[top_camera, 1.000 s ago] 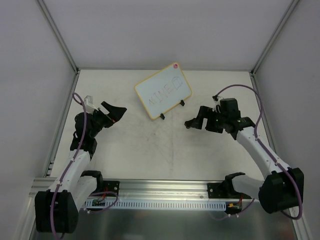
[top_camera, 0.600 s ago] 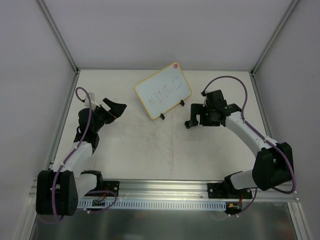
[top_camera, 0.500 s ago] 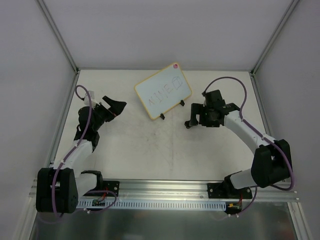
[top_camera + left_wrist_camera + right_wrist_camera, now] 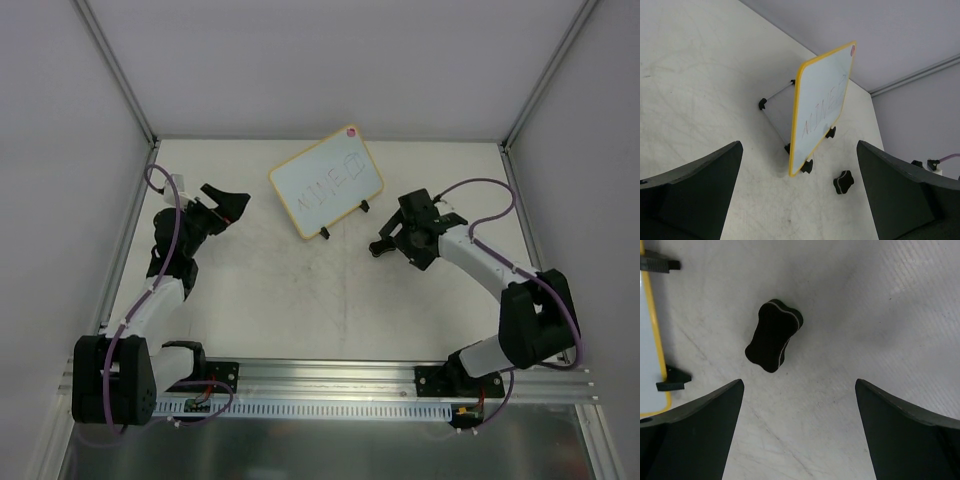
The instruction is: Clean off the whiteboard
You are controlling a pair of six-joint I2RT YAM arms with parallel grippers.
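Black eraser block (image 4: 774, 335) is framed beneath the wide-parted right gripper (image 4: 799, 387), judged ready for pickup, while the written-on whiteboard (image 4: 326, 183) is propped toward the far edge of the table (image 4: 300, 300), faced by the likewise-spread left gripper (image 4: 799, 147).

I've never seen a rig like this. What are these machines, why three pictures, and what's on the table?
These are two robot arms bolted at the table's near edge, each ending in a two-finger gripper. The wide picture comes from a camera overhead; in it the left gripper and right gripper both stand open, holding nothing. The other two come from cameras on the wrists, so the dark shapes in their lower corners are each gripper's own fingers. On the table a small whiteboard with faint writing stands propped up, and a small black bow-shaped block lies near it, in the right wrist camera's view.
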